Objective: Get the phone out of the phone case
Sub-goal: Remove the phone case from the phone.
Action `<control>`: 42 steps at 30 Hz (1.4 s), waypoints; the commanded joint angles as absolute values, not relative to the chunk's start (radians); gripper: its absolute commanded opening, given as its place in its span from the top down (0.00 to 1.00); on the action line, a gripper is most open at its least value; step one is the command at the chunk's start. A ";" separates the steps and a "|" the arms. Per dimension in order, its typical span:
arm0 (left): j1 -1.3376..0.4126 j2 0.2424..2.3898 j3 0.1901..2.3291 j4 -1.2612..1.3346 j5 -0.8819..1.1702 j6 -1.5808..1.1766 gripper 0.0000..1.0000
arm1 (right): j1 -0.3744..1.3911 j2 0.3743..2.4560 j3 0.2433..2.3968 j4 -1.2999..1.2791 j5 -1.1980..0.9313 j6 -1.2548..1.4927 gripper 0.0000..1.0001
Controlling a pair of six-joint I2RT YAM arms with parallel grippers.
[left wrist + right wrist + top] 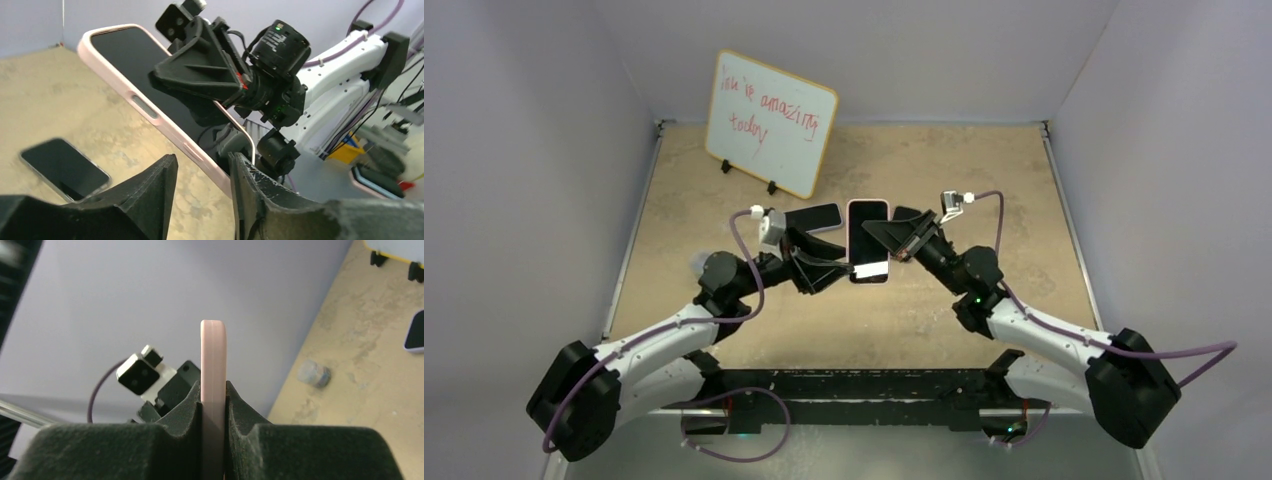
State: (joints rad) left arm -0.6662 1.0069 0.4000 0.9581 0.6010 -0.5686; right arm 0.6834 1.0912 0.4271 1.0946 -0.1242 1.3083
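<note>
A phone with a dark screen sits in a pale pink phone case [868, 232], held up above the table between the two arms. My right gripper [214, 390] is shut on the case's [213, 355] edge, one pad on each flat side. In the left wrist view the cased phone [150, 85] slants across, with the right gripper [200, 75] clamped on it. My left gripper [202, 165] is open at the near lower corner of the case. The pink edge [215, 170] rests against its right finger [260, 195], and the left finger [155, 195] stands apart from it.
A second, bare dark phone [65, 167] lies flat on the tan table [984, 180], left of the held one [819, 215]. A whiteboard with red writing [769, 120] stands at the back left. White walls close in the table on three sides.
</note>
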 commanded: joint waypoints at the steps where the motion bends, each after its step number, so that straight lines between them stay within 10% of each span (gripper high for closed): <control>1: -0.673 0.995 0.358 0.965 0.516 -0.744 0.52 | 0.709 1.025 0.481 1.024 -0.090 1.194 1.00; 42: -0.685 1.157 0.272 1.422 0.623 -1.028 0.61 | 0.703 1.065 0.439 1.187 -0.109 1.294 1.00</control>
